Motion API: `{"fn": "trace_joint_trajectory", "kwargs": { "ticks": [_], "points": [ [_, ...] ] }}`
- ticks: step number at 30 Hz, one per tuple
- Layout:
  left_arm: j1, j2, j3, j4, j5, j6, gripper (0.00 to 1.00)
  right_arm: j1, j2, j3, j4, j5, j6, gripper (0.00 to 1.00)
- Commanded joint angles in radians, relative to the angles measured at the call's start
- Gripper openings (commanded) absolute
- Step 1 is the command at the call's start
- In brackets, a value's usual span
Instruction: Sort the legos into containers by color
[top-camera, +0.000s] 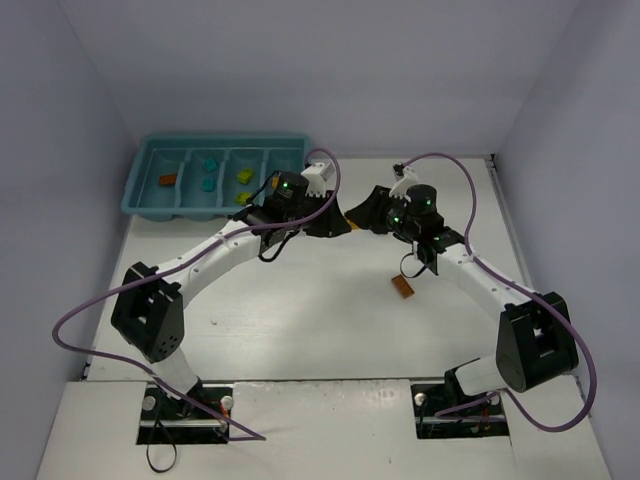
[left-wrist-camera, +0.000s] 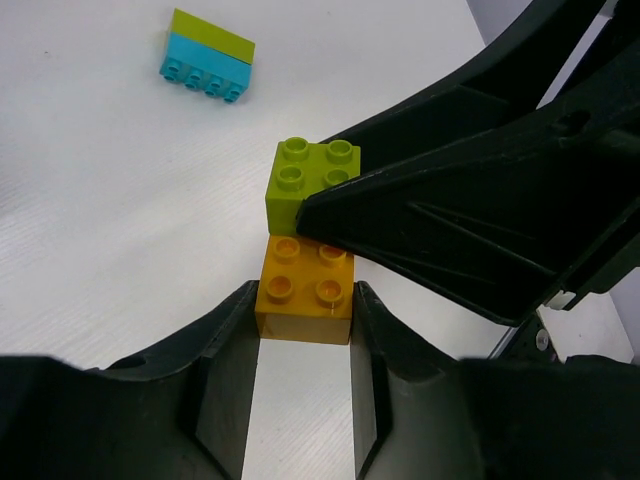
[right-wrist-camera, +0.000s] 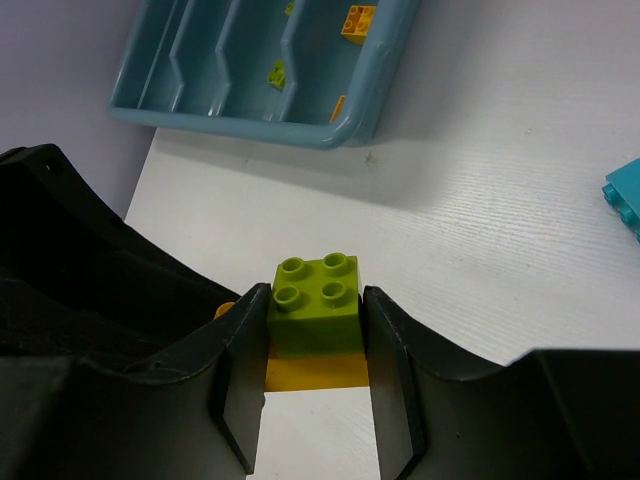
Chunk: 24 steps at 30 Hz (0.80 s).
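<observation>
The lime green brick (right-wrist-camera: 315, 300) sits over the middle of the table (top-camera: 320, 320), well clear of the tray (top-camera: 135, 190). It is in contact with a yellow-orange brick (left-wrist-camera: 305, 295). The right wrist view shows the lime one above and the yellow-orange one directly beneath. Whether the two are pressed together stud to socket cannot be told.

The right gripper (right-wrist-camera: 316, 330) is closed on the lime green brick, with a finger flat against each side. The left gripper (left-wrist-camera: 305, 335) comes in from the opposite direction. Its jaws are narrowed onto the yellow-orange brick, and the pads (left-wrist-camera: 232, 370) lie against both side faces with no gap seen. In the overhead view the two grippers meet nose to nose, just right of the tray's near right corner.

A teal and lime pair (left-wrist-camera: 207, 55), one brick stacked on the other, lies on the table beyond the held bricks. A brown-orange brick (top-camera: 403, 290) lies alone on the table near the right arm.

In the tray, the leftmost compartment holds a brown-orange piece (top-camera: 168, 180) and the next holds teal pieces (top-camera: 210, 163). The right wrist view shows a yellow-orange brick in the compartment nearest that camera and a lime piece in the one beside it.
</observation>
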Motion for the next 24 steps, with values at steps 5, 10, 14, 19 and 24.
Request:
{"fn": "trace_joint_trajectory", "kwargs": {
  "ticks": [5,10,14,19,24],
  "points": [
    [-0.002,-0.013,0.027,0.054,0.019,-0.025,0.0,0.006,-0.012,-0.001,0.104,-0.011,0.027,0.0],
    [-0.004,-0.035,-0.045,0.042,0.064,-0.039,0.0,-0.02,-0.006,0.009,0.106,0.021,0.04,0.0],
    [-0.002,-0.07,-0.139,0.052,0.079,-0.047,0.0,-0.048,0.003,0.037,0.106,0.03,0.038,0.0],
    [-0.001,-0.105,-0.168,0.0,0.075,-0.014,0.0,-0.076,0.02,0.079,0.098,0.044,0.021,0.0],
    [0.039,-0.131,-0.118,-0.072,-0.031,0.044,0.0,-0.102,0.02,0.12,0.062,0.05,-0.026,0.0]
  ]
}}
